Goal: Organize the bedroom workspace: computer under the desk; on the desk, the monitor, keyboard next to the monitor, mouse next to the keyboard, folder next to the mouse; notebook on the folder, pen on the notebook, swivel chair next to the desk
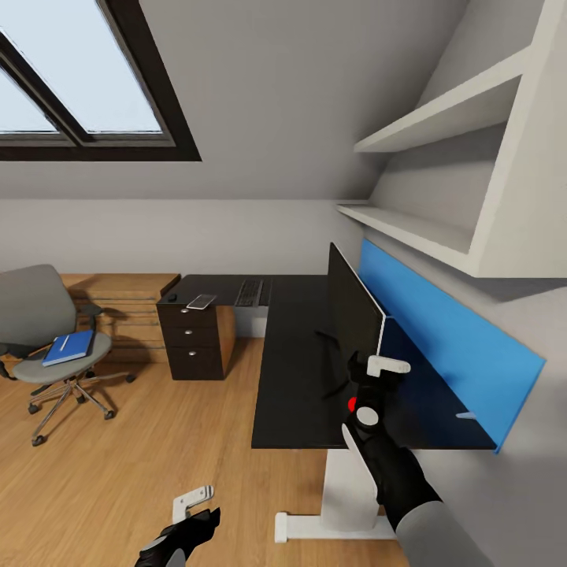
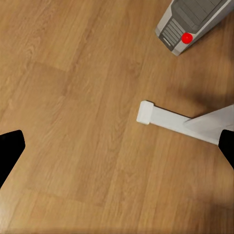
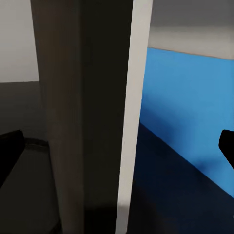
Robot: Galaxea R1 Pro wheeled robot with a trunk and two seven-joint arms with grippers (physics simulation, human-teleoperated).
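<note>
My right gripper (image 1: 383, 370) is facing the monitor (image 1: 354, 315) edge-on, fingers spread either side of it, blue wall panel (image 1: 457, 346) crowding close behind, open black desk (image 1: 295, 370) lying ahead of the screen, bare wood floor (image 2: 83, 97) spreading beneath my left gripper (image 1: 194, 504)

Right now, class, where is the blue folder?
In the head view the folder lies flat on the seat of the swivel chair at far left, apart from the desk, with the wooden dresser behind the chair.
</note>
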